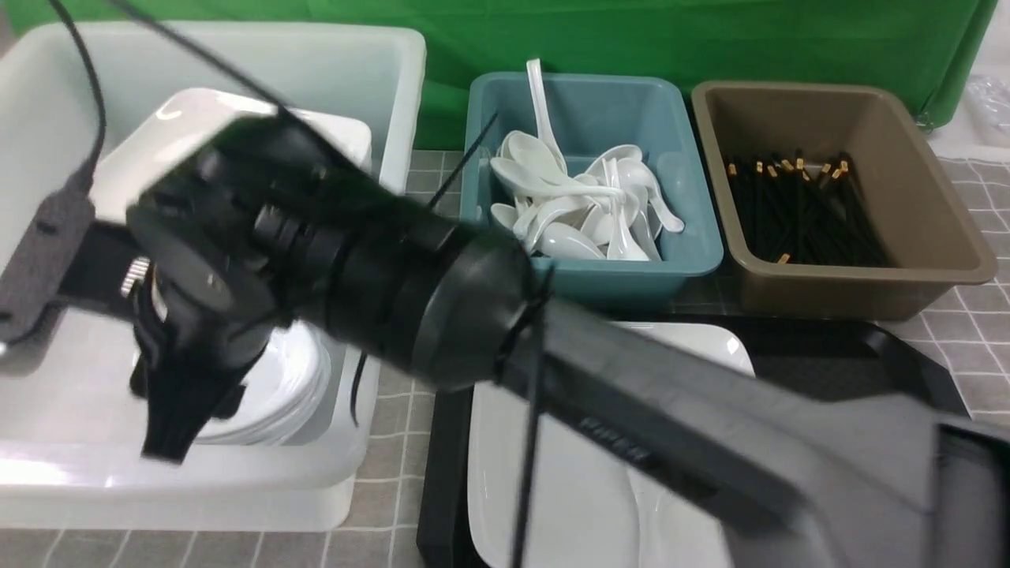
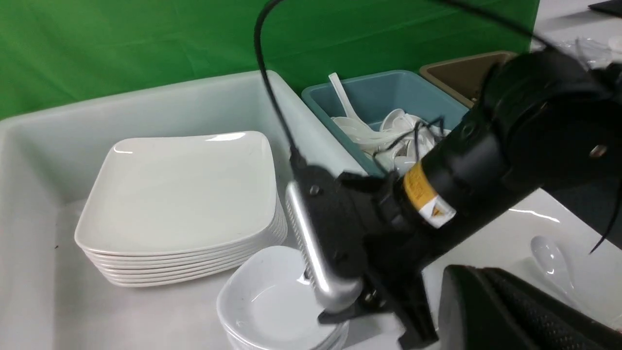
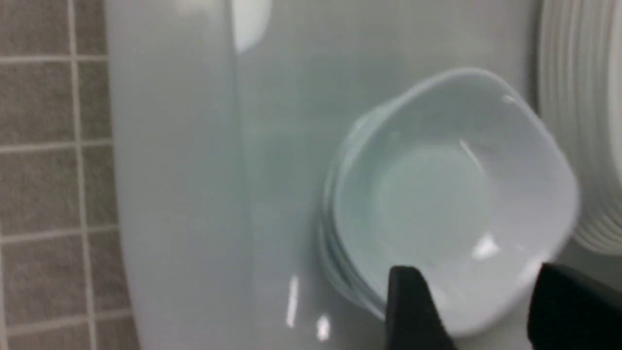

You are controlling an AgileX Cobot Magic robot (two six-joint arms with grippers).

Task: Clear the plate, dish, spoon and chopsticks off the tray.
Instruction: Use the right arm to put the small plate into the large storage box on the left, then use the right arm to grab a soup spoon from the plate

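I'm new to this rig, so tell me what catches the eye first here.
The right arm stretches across the front view into the white tub, its open right gripper over the dish that tops a stack of small dishes. On the tray right of the tub, the plate lies with the spoon on it.

Likely a robotics lab: a green backdrop (image 1: 750, 39) beyond the right gripper (image 1: 167, 442), plastic tubs (image 1: 631, 276) beside it on a checked cloth (image 1: 978, 315).
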